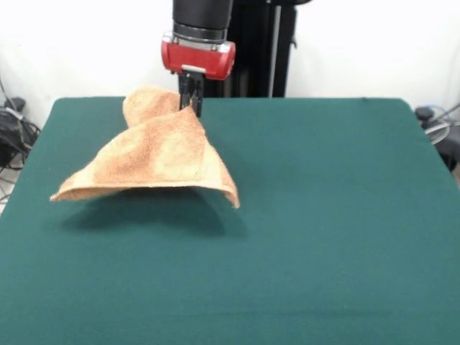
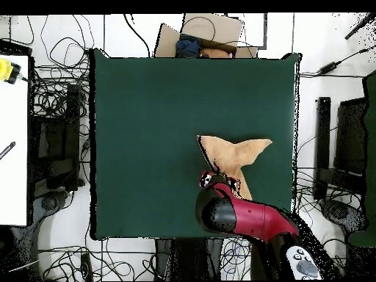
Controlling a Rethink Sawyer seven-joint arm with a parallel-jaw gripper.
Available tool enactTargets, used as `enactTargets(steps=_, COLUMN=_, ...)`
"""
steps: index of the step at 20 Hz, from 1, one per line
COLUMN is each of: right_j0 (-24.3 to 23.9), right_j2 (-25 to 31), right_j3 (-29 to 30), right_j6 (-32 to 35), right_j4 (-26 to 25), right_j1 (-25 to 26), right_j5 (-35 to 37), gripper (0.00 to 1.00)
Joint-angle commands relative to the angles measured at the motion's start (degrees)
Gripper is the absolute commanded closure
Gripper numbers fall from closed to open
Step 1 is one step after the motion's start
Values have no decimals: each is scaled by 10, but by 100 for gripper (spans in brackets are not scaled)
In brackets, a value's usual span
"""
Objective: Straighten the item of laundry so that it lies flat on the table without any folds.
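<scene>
One towel (image 1: pixel 154 154), pinched at its top by the gripper (image 1: pixel 190 108) and hanging tent-like, low corners barely off the table (image 1: pixel 345 237), toward the robot's side. Best bet: drag slowly away from the trailing corners, keep height low, let go only once spread out. Still folded for now.

**Surroundings: Wall, Floor, Cabling**

A plain white wall (image 1: pixel 359 43) stands behind the work area. The pale floor (image 2: pixel 323 95) carries tangled black cables (image 2: pixel 55 95) on both sides. A white bench (image 2: pixel 13 139) occupies one edge. A cardboard box (image 2: pixel 213 29) lies nearby.
</scene>
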Motion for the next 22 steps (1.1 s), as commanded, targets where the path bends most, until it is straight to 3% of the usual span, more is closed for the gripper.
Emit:
enactTargets(steps=1, right_j0=20, right_j2=44, right_j3=36, right_j6=96, right_j4=25, right_j1=-11, right_j5=29, gripper=100)
enactTargets(steps=22, right_j0=19, right_j2=43, right_j3=42, right_j6=95, right_j4=27, right_j1=-15, right_j5=26, gripper=100)
